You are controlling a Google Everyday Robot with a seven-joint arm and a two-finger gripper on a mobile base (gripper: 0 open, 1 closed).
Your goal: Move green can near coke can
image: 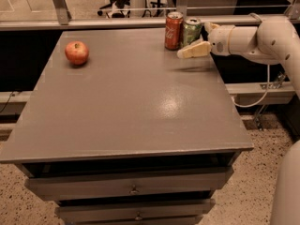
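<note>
The green can [191, 31] stands upright at the table's far edge, right beside the red coke can [174, 30], which is on its left and almost touching it. My gripper [200, 39] reaches in from the right at the green can. It is open: the near finger [193, 50] lies in front of the can's base, and the far finger [209, 27] shows behind the can's right side. The green can rests on the table.
A red apple [77, 52] sits at the far left of the grey table [131, 107]. The white arm [262, 36] spans the far right corner. Drawers are below the table's front edge. A rail and a glass partition run behind the table.
</note>
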